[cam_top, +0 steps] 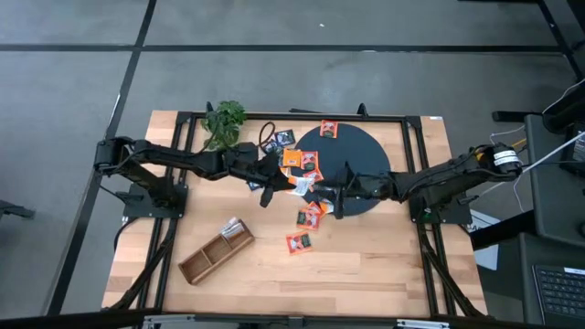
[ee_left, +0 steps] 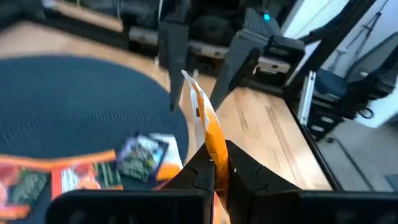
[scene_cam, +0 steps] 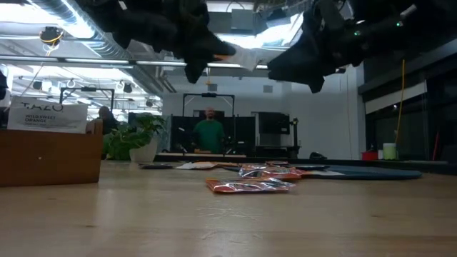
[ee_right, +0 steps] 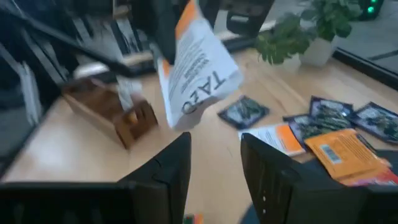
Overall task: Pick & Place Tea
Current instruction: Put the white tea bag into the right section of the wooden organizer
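**Left gripper holding a sachet aloft between the two arms**

The left gripper (cam_top: 294, 183) is hanging above the middle of the light wooden table (cam_top: 384, 265), its jaws clamped together on an orange-and-white square paper tea sachet (ee_left: 208, 127), which is standing edge-up between the dark fingers (ee_left: 198, 173). In the right wrist view the same sachet is showing its white printed face, lifted clear of the tabletop. The right gripper (cam_top: 322, 194) is facing it from just beside, over the near edge of the dark round ribbed mat (cam_top: 366, 151), its jaws standing apart and gripping nothing.

More small flat tea sachets (cam_top: 304, 166), orange, white and dark blue, are lying scattered on the mat and on the wood around it; a few orange ones (cam_top: 299, 241) are lying on the bare table between the mat and the long wooden compartment tray (cam_top: 216, 253). The tray is sitting well apart from the grippers. A green leafy plant in a pale pot (cam_top: 224, 122) is standing near the far edge.
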